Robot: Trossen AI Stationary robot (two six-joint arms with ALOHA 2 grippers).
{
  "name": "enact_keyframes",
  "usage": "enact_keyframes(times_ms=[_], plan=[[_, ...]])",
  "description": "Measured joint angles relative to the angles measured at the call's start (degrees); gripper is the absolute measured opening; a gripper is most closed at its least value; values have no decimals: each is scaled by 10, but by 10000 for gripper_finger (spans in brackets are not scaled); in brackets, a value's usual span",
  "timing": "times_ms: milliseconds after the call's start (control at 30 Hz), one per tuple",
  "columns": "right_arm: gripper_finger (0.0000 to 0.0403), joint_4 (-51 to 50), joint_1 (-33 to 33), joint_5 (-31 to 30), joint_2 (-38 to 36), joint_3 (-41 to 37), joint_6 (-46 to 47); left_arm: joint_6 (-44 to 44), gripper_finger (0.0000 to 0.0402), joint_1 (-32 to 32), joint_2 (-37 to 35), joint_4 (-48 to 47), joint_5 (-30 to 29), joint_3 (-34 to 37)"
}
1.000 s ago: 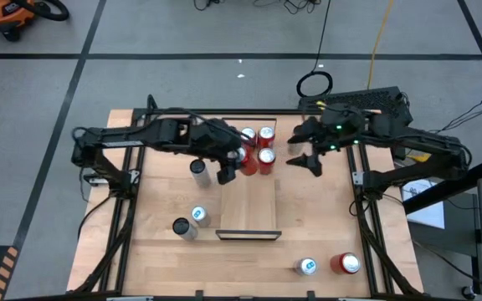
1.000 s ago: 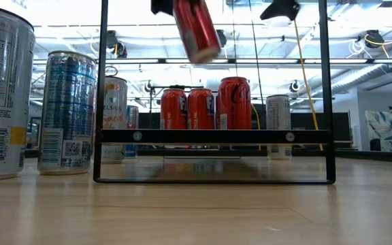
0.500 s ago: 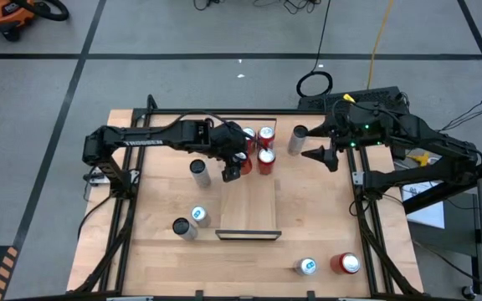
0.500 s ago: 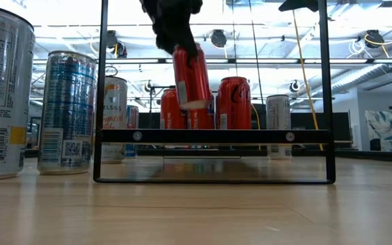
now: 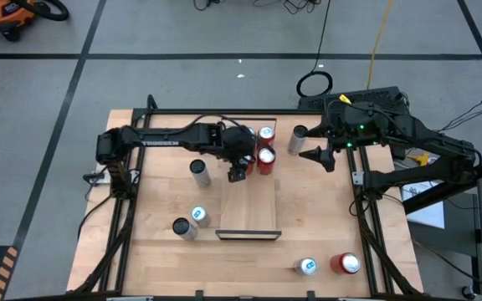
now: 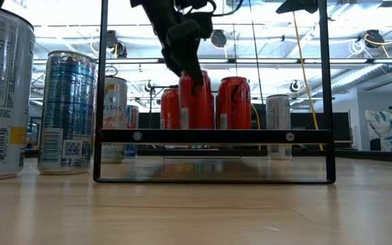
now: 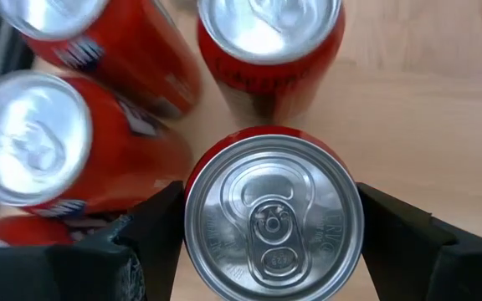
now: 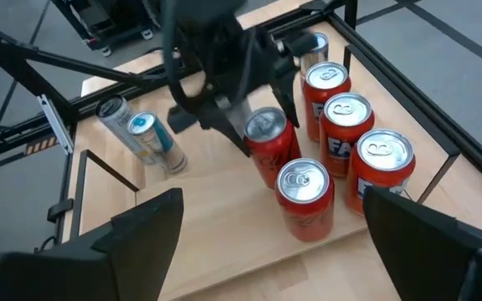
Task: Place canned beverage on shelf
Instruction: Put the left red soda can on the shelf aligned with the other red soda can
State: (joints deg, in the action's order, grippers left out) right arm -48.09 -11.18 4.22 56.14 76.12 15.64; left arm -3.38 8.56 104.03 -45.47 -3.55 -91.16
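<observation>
Left wrist view: dark fingers (image 7: 153,230) clamped on both sides of red aluminium can (image 7: 273,219), silver lid and pull tab up, upright. Left gripper (image 5: 239,162) at far end of long light-wood shelf (image 5: 249,205), can down among cluster of red cans (image 8: 347,125); contact with board cannot tell. Partial white "FA" lettering on one neighbour, rest unreadable. Low view: tall silver-and-blue slim can (image 6: 66,112) and white can (image 6: 114,117) reading "ELSIUS". Right gripper (image 5: 318,156) spread wide, holding nothing, hovering near grey can (image 5: 296,140) right of shelf.
</observation>
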Motion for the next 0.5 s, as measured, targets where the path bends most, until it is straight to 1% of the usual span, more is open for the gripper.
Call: enact_keyframes(times_ms=[300,500], plan=[[345,0,0,-1,0,0,0,0,282,0,13,11,1,0],[345,2,0,-1,0,0,-3,-1,291,2,16,18,0,0]])
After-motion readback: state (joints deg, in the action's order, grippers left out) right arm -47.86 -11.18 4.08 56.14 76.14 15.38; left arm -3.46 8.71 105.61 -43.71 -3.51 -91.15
